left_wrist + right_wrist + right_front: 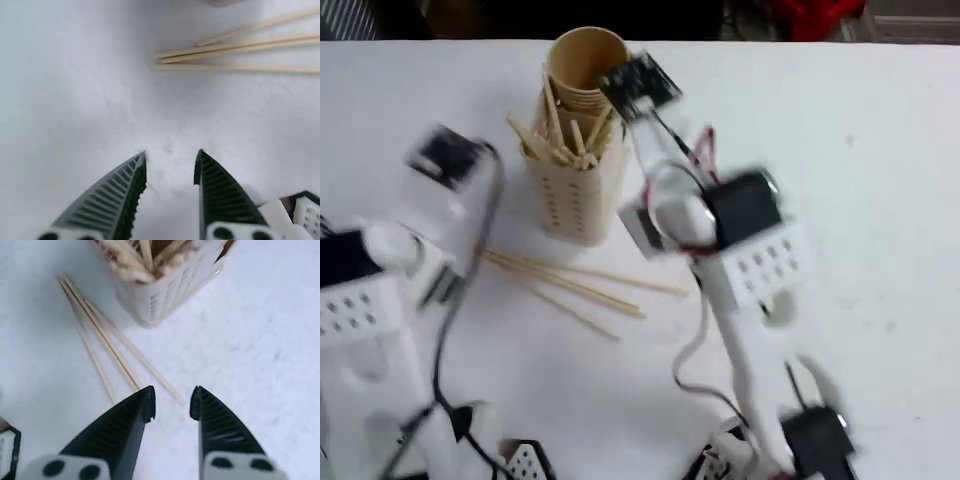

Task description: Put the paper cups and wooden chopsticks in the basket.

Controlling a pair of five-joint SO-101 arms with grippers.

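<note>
The paper cups (582, 65) sit in the basket (575, 205). Loose chopsticks (600, 297) lie on the tabletop (860, 150) beside the basket. The left tool (171, 167) and right tool (172, 402) are spread and hold nothing, likely ready to grab them.

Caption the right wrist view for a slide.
Open right gripper hovers above the table, near loose chopsticks lying beside the basket.

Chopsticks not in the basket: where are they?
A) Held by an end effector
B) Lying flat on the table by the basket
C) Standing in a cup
B: the loose chopsticks lie flat on the table, just beside the basket.
</note>
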